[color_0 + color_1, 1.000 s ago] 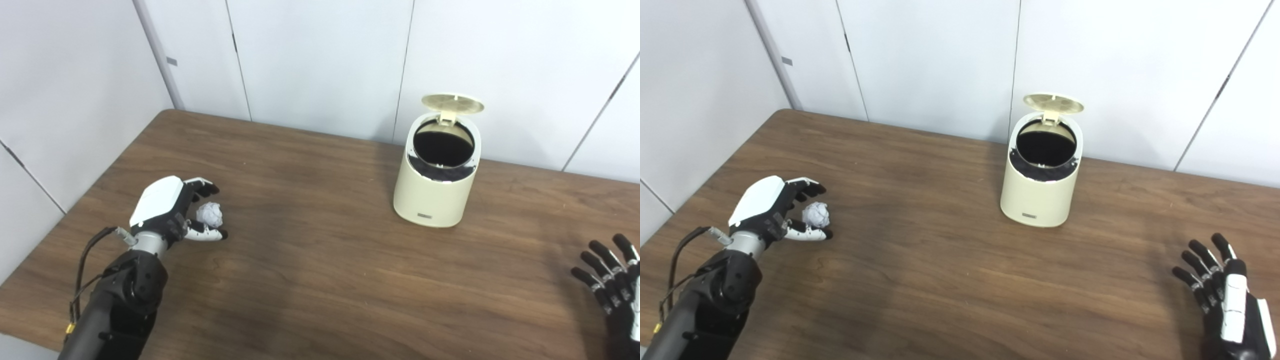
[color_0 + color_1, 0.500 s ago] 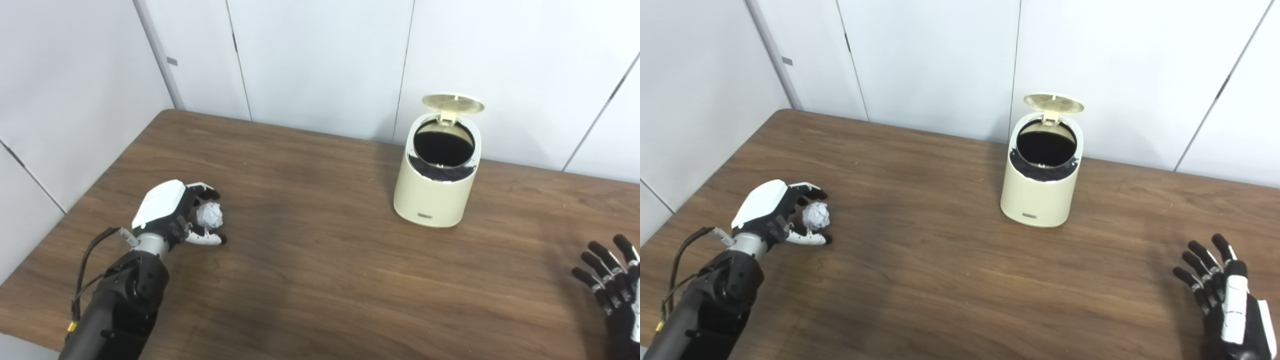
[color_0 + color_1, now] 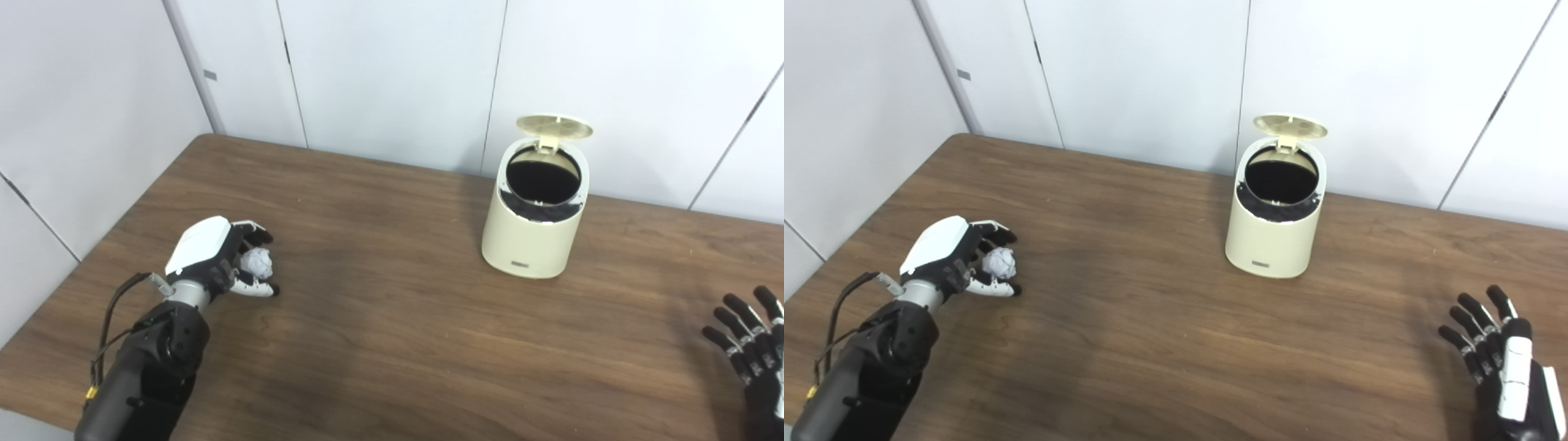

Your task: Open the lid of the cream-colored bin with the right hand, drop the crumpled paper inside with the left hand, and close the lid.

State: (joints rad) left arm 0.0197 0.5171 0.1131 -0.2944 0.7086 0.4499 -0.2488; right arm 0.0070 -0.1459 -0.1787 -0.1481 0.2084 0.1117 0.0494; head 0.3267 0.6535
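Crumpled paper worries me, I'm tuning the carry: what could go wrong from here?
The left hand is still closing around the crumpled paper, which might slip out on the way across the table. The bin opening is narrow, and the raised lid could get bumped shut.

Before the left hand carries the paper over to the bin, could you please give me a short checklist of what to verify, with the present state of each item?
1. Lid of the cream-colored bin open, mouth clear: ok, it stands up at the back.
2. Crumpled paper held in the left hand: not yet, the fingers are still closing around it.
3. Paper lifted off the table: not yet, the hand is low.
4. Path from the left hand to the bin free of things: ok, only bare tabletop shows between them.
5. Right hand out of the way: ok, open at the near right edge, apart from the bin.
6. Bin upright: ok.
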